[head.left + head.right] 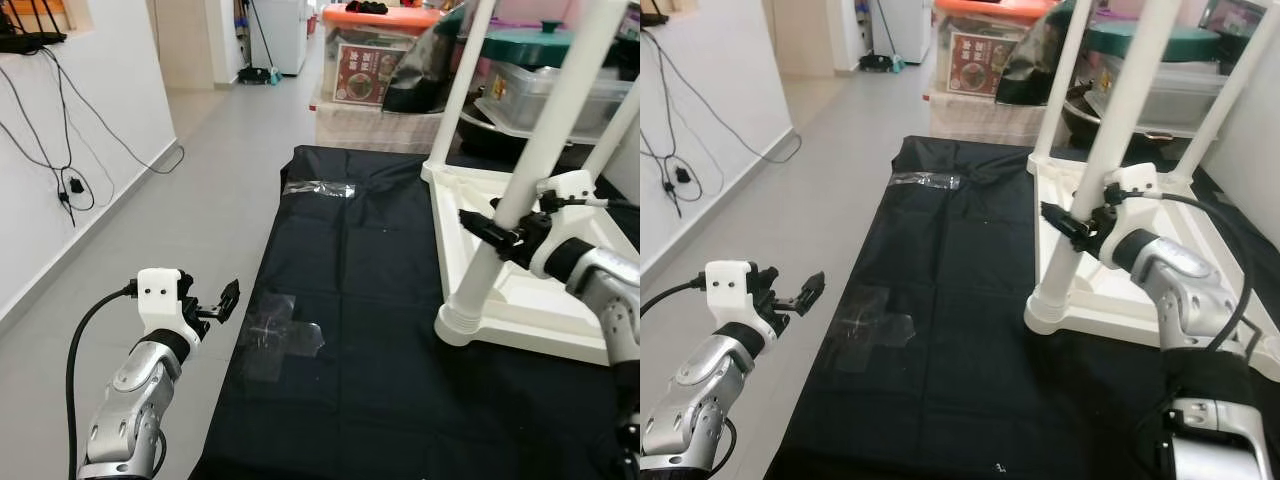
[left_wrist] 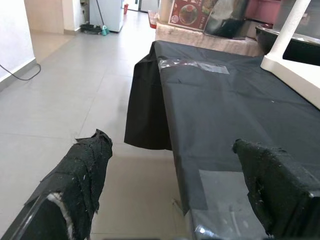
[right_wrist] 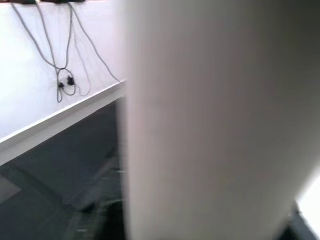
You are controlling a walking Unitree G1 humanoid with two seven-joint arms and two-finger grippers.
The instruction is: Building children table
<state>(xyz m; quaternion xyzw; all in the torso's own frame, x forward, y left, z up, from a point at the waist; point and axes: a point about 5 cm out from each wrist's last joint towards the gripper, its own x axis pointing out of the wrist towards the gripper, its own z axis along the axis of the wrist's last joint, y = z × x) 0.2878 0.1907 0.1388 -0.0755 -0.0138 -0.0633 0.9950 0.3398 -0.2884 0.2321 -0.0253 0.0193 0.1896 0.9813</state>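
Note:
A white children's table [image 1: 520,300] lies upside down on a black cloth [image 1: 350,380], at my right. Three white legs stand up from it. My right gripper [image 1: 497,232] is shut on the nearest leg [image 1: 545,120], a little way up from its base collar [image 1: 460,322]. That leg [image 3: 210,120] is pressed close against the lens in the right wrist view. My left gripper [image 1: 225,300] hovers open over the floor just off the cloth's left edge, its cloth-wrapped fingers [image 2: 85,170] wide apart and holding nothing.
Clear tape patches [image 1: 280,335] and a tape strip [image 1: 320,189] sit on the cloth. Storage boxes [image 1: 375,60] and tubs crowd the back. A white wall with hanging cables [image 1: 70,185] runs along the left, with grey tiled floor [image 1: 180,200] between it and the cloth.

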